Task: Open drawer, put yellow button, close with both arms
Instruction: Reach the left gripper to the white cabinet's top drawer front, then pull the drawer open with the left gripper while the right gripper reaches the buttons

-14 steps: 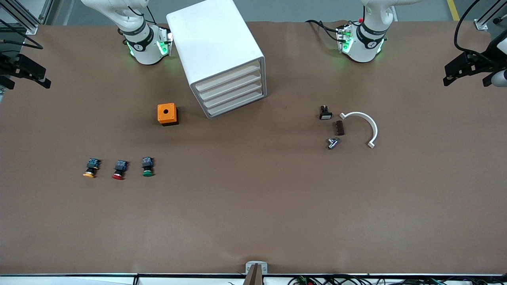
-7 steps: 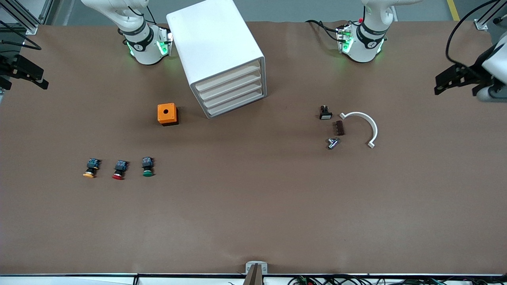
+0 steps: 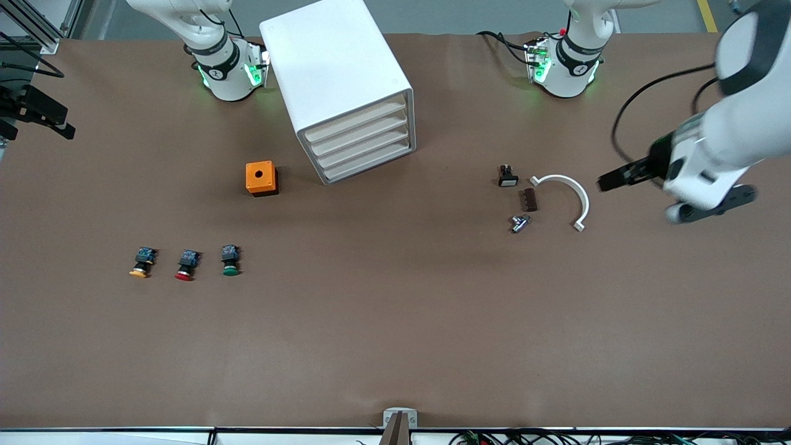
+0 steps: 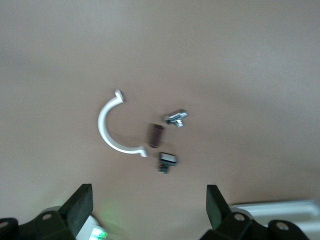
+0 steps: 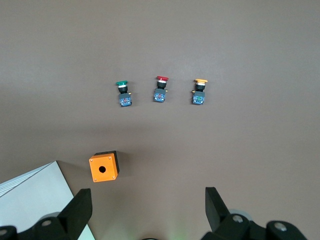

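The white cabinet (image 3: 337, 74) stands near the arms' bases, and its top drawer (image 3: 357, 120) is shut like the three below. The yellow button (image 3: 140, 263) lies on the table toward the right arm's end, beside a red button (image 3: 185, 265) and a green one (image 3: 230, 260). It also shows in the right wrist view (image 5: 200, 91). My right gripper (image 3: 37, 116) hangs open and empty at that end's edge (image 5: 147, 210). My left gripper (image 3: 609, 180) is open and empty (image 4: 147, 207), in the air beside a white curved bracket (image 3: 571, 198).
An orange box with a hole (image 3: 261, 178) sits beside the cabinet. Near the bracket (image 4: 107, 125) lie a brown block (image 3: 529, 199), a silver piece (image 3: 519, 223) and a small black-and-white part (image 3: 507, 177). The cabinet's corner shows in the right wrist view (image 5: 35, 200).
My left arm has swung in from the table's end toward the bracket and the small parts. My right gripper has hardly moved. Nothing on the table has moved.
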